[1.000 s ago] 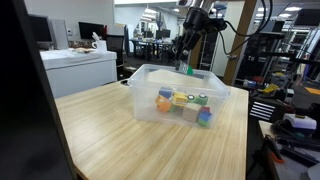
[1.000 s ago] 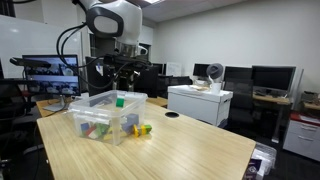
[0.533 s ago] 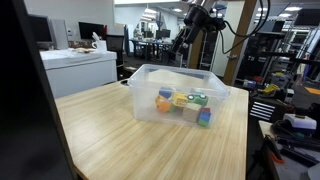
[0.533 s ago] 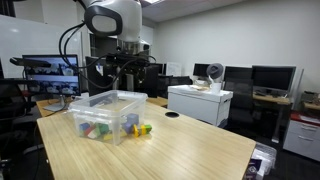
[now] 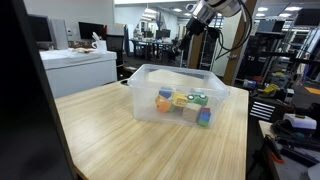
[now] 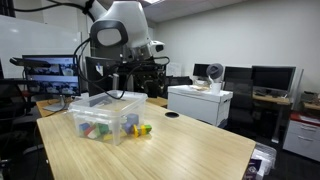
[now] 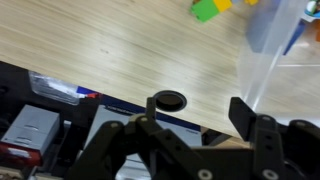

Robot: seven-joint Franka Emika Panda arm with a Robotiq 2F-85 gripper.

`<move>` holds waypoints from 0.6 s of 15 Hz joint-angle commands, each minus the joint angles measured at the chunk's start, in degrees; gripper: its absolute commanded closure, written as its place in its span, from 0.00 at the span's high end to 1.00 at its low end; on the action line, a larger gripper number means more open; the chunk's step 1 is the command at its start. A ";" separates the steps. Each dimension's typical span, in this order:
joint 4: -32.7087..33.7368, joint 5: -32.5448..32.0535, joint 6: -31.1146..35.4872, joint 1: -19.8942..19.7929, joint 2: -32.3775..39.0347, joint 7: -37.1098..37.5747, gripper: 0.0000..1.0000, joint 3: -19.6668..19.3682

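Judging by how things lay, the work with the blocks looked well along. Most of the small coloured blocks (image 5: 185,105) sat inside the clear plastic bin (image 5: 145,92), and at least two were outside it.

In the wrist view, a small green block (image 7: 207,10) and a small yellow block (image 7: 222,3) lay on the light wooden table (image 5: 100,130), just beside the bin's corner wall. They were at about 12 o'clock from the black Robotiq gripper (image 7: 195,106), with the bin wall at about 2 o'clock.

The gripper's jaws stood well apart with nothing between them. The black round grommet (image 7: 168,101) set in the tabletop showed below. In both exterior views the white robot arm (image 6: 120,30) held the gripper up, clear of the bin, at about 12 o'clock above its far rim in the first and at about 2 o'clock from the bin in the second, and touching nothing.

Seen through its walls, the bin held a loose cluster of orange, green, blue, red and pale pieces on its floor. How many there were could not be told.
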 commanded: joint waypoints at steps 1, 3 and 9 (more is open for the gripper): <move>-2.16 -10.15 5.80 -1.02 3.43 8.90 0.45 -0.45; -2.92 -16.92 2.18 -1.40 4.38 13.69 0.28 -0.37; -4.52 -14.30 -10.89 -0.84 1.49 7.73 0.00 4.31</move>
